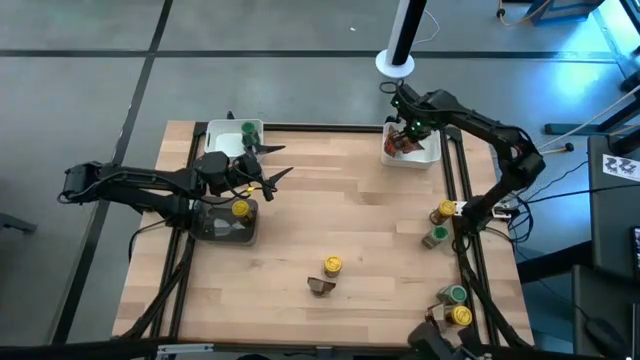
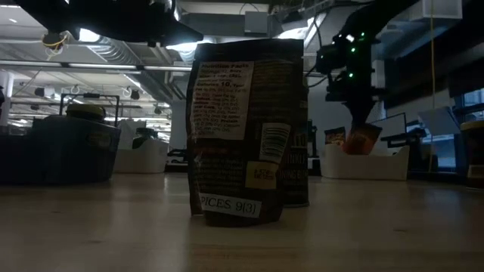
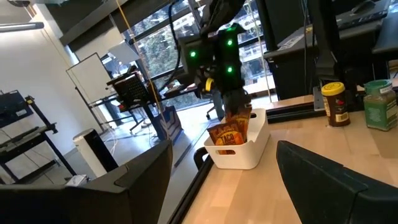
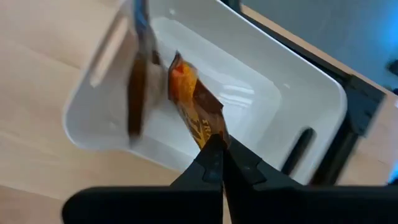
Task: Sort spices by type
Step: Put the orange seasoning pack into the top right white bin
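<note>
From above: wooden table [image 1: 330, 220] with two white trays at its far edge and a dark tray [image 1: 225, 222] on the left side. Left white tray [image 1: 228, 137] holds one green-lidded jar [image 1: 248, 130]; the dark tray holds one yellow-lidded jar [image 1: 240, 209]; right white tray [image 1: 411, 146] holds brown-orange packets, one of them pinched by its top edge in the right gripper [image 1: 408, 131], whose fingers are closed tight on it above the tray. The right wrist view alone shows that grip close up: held packet [image 4: 196, 118], orange with a dark brown band, hanging tilted inside the tray, a second packet [image 4: 138, 74] standing against the tray wall. Left gripper [image 1: 272, 165] hangs between the left white tray and the dark tray, fingers spread wide, nothing between them. Loose on the table: a yellow-lidded jar [image 1: 332, 265] mid-table with a brown packet [image 1: 322, 286] touching it on the near side; at the right edge a yellow-lidded jar [image 1: 445, 212] beside a green-lidded jar [image 1: 437, 236]; near the right front corner another green-lidded jar [image 1: 456, 296] and yellow-lidded jar [image 1: 461, 316]. The low view gives the mid-table packet's dark printed back, filling the middle and hiding the jar behind it.
</note>
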Robot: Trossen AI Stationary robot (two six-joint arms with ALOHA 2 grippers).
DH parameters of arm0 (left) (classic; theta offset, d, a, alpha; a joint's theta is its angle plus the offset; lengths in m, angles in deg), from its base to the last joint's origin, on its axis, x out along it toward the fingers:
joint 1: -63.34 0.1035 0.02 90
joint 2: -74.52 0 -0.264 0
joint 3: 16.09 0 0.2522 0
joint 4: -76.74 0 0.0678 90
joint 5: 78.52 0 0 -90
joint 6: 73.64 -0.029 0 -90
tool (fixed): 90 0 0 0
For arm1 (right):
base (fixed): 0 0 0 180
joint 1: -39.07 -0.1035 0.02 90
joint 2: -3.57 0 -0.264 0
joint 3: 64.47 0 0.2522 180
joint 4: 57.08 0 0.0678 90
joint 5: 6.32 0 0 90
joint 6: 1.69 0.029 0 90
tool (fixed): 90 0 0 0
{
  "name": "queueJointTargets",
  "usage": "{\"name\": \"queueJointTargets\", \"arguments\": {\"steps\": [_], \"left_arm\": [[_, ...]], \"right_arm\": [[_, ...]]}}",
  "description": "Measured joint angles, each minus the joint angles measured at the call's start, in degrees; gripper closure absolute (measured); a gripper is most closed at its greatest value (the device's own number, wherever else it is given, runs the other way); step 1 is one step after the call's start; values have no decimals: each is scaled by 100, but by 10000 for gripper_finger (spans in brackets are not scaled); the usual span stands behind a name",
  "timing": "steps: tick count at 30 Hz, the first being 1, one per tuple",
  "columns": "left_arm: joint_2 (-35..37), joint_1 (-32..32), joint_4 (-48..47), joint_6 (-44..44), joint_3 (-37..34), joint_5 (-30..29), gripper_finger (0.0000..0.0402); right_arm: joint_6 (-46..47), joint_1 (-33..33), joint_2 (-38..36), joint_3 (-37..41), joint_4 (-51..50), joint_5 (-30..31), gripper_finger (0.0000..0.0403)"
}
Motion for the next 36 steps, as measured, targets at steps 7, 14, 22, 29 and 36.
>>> {"name": "queueJointTargets", "arguments": {"steps": [7,14,22,29,36], "left_arm": [[0,0,0,4,0,0,126],[0,0,-1,10,0,-1,126],[0,0,-1,15,0,-1,126],[0,0,-1,0,1,-1,126],[0,0,-1,0,0,0,126]], "right_arm": [[-8,-2,340,0,362,-72,395],[3,-11,418,0,661,-206,364],[-242,-11,380,-17,733,-340,286],[-399,-146,344,-769,36,-370,230],[-405,-804,337,-1660,-740,-278,211]]}}
